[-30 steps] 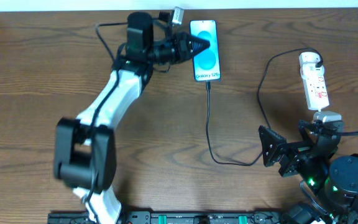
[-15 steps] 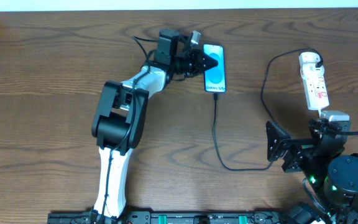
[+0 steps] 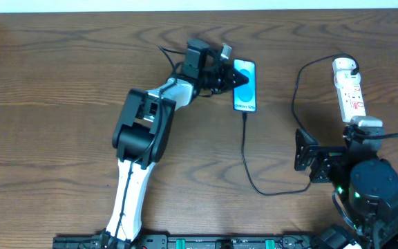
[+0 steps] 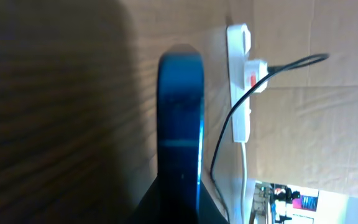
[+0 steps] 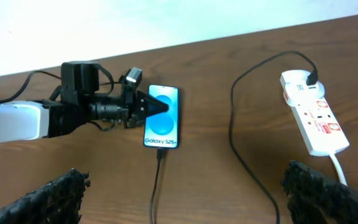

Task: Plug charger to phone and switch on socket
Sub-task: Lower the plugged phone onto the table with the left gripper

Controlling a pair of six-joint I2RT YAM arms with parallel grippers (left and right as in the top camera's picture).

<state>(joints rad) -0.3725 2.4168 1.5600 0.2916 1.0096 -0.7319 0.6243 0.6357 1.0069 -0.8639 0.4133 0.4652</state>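
The phone [image 3: 247,93] lies near the table's far middle, its blue screen lit. My left gripper [image 3: 238,77] is shut on the phone's left edge; in the left wrist view the phone [image 4: 180,124] appears edge-on, rising from between the dark fingers [image 4: 151,208]. The charger [image 3: 246,149], a thin black cable, sits in the phone's near end, loops toward the front, then climbs to its plug [image 3: 346,67] in the socket [image 3: 352,97]. My right gripper [image 5: 184,173] hovers open, high at the right, nothing between its fingers; the socket [image 5: 316,121] lies ahead of it to the right.
The left arm [image 3: 144,128] stretches across the table's middle left. A white cord [image 3: 365,124] leaves the socket's near end close to the right arm. A black rail [image 3: 206,242] runs along the front edge. A pale wall [image 3: 289,4] borders the far edge.
The left gripper has moved right and nearer with the phone in it. The cable's loop followed to the right. The right arm shifted only slightly and stayed open.
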